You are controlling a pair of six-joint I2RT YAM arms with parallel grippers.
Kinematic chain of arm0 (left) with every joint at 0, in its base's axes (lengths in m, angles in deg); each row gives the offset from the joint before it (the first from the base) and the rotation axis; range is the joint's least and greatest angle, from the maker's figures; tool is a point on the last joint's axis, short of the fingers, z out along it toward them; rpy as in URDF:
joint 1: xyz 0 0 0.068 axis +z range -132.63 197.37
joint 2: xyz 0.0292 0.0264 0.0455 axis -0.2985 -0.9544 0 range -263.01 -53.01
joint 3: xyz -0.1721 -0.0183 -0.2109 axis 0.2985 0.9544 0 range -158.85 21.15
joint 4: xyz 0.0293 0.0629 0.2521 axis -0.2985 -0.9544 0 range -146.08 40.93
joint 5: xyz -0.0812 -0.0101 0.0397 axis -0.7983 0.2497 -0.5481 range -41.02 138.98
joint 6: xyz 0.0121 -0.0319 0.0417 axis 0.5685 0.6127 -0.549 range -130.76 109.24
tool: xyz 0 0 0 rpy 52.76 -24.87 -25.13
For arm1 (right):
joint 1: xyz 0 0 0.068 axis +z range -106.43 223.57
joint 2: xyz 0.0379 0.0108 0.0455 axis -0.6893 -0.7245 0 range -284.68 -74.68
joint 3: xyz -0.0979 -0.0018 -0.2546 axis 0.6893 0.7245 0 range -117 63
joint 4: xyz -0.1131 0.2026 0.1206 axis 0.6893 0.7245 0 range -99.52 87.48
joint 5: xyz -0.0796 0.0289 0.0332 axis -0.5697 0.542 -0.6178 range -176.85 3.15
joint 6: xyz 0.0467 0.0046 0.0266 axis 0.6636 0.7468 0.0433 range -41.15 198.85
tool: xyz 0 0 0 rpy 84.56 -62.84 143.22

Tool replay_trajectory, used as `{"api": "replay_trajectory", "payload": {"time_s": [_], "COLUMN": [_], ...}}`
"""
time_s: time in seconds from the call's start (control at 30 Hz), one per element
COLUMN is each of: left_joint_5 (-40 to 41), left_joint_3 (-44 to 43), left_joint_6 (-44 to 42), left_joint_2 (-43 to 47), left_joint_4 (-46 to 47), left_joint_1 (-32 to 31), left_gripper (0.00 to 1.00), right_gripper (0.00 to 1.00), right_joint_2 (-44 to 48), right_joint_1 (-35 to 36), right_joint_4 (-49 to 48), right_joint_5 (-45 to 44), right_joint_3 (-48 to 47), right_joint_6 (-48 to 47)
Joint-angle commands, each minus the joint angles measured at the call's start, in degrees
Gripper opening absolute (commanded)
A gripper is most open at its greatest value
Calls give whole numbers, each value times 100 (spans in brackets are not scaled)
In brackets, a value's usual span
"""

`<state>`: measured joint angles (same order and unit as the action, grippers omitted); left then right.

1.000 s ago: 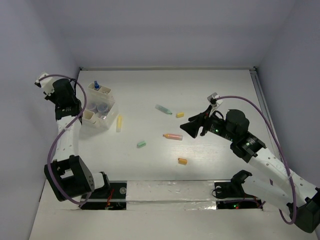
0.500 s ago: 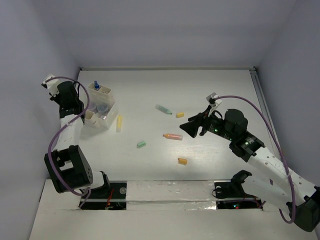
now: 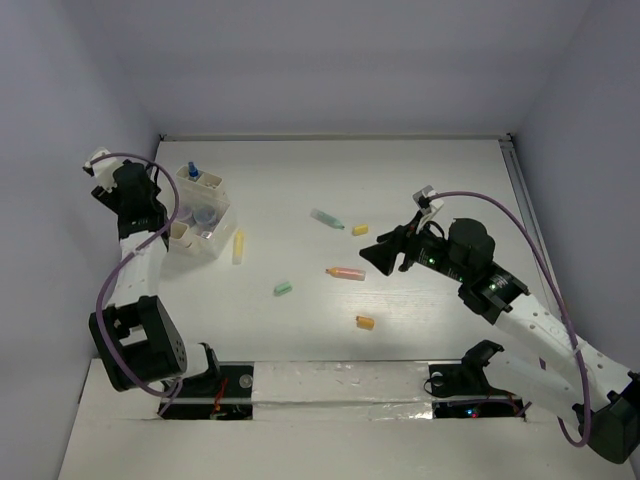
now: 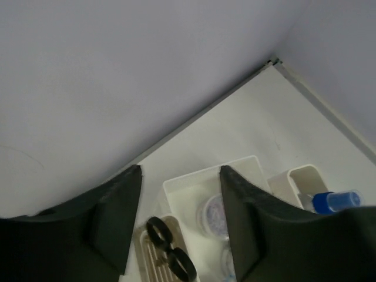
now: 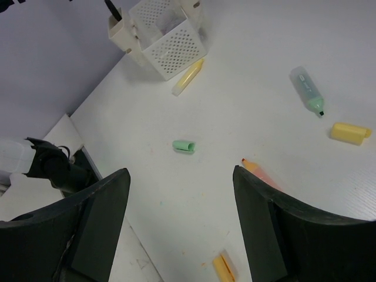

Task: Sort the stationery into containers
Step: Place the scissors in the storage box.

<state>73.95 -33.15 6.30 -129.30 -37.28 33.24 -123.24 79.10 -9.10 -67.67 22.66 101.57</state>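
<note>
Right jaws spread, empty. Orange-pink marker (image 3: 346,272) lies on bench (image 3: 400,180) well right of the containers (image 3: 205,245), between them and right jaws, just beside the jaws; long axis roughly left-right. Left jaws spread, empty, just left of the containers. Right arm (image 3: 500,295) nearer, likely picks.

This is a robotics lab test cell, not a lived-in room. A bare white table (image 3: 430,180) is boxed in by plain pale walls (image 3: 340,60) on its left, far and right sides. The left arm (image 3: 135,268) and right arm (image 3: 525,318) are bolted at its near edge, trailing purple cables (image 3: 478,194). Shiny tape (image 3: 340,385) runs along that edge.
</note>
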Motion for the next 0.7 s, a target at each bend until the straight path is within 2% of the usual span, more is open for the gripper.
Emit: {"api": "replay_trajectory", "payload": {"time_s": [0.0, 0.03, 0.07, 0.17, 0.3, 0.4, 0.43, 0.53, 0.67], "left_joint_5": [-62, -158, -220, -580, -1248, -2029, -2258, -3652, -5149], "left_joint_3": [-27, -54, -167, -387, -721, -792, -757, -503, 155], "left_joint_6": [122, 183, 219, 412, 772, 1053, 1123, 1265, 1055], "left_joint_2": [325, 352, 378, 658, 1194, 1721, 1871, 2590, 3241], "left_joint_4": [52, 16, -27, -124, -299, -362, -362, -362, -309], "left_joint_1": [12, 12, 12, 12, 12, -242, -330, -726, -1156], "left_gripper": [54, 60, 72, 81, 86, 86, 86, 91, 95], "right_gripper": [77, 77, 77, 77, 75, 65, 55, 37, 33], "right_joint_2": [109, 118, 127, 127, 39, -83, -127, -382, -839], "right_joint_1": [-20, -20, -20, -20, -20, -20, -20, -20, -20], "right_joint_4": [-262, -254, -262, -236, -210, -192, -192, -157, -60], "right_joint_5": [-116, -134, -160, -248, -336, -380, -406, -415, -415], "right_joint_3": [8, 8, 17, 17, 8, -9, -18, -71, -202], "right_joint_6": [-22, -31, -31, -75, -119, -162, -171, -207, -303]}}
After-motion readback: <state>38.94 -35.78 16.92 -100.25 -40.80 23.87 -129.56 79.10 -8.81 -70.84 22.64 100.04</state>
